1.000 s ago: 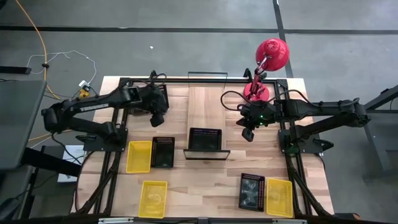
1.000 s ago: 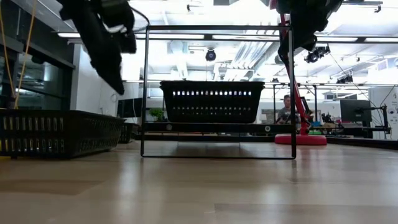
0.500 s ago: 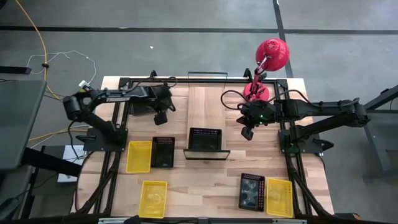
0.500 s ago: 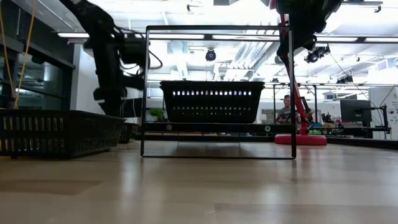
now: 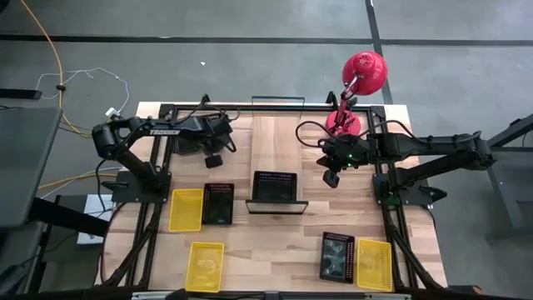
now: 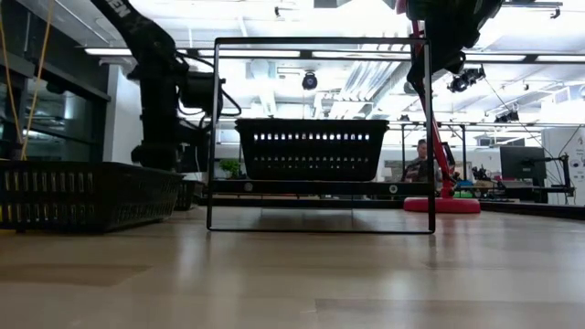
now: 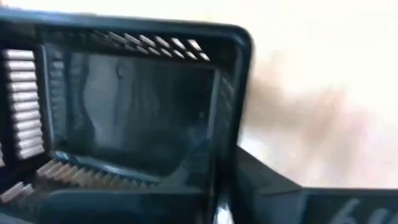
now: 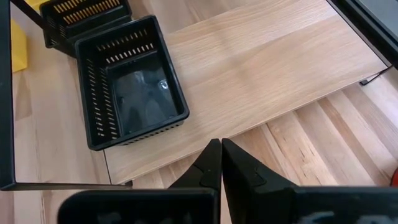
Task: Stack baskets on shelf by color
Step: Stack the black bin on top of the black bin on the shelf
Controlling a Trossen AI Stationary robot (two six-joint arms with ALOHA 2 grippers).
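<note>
A planked wooden table (image 5: 275,242) stood on a grey floor, with a red lamp (image 5: 360,79) at its far right corner. The shelf (image 5: 276,150), a light board framed by black wire at each short end, ran down the table's middle, its long axis pointing away from the near edge. One black basket (image 5: 276,187) sat on the shelf's near end. The remaining baskets lay on the table: a yellow basket (image 5: 186,208) touching a second black basket (image 5: 219,203) on the left, another yellow basket (image 5: 206,265) near the front edge, a black and yellow pair (image 5: 356,257) at the front right, and black ones at the far left under the left arm. The left tool (image 5: 215,157) hung above the table left of the shelf; whether its fingers had fully met could not be told, but they were closing on the rim of a black basket there. The right tool (image 8: 221,163) hovered beside the shelf's right edge, fingers pressed together and empty. The black basket beside the yellow one lay just nearward of the left tool, its long axis parallel to the shelf, so the left arm appeared better placed to fetch it.
</note>
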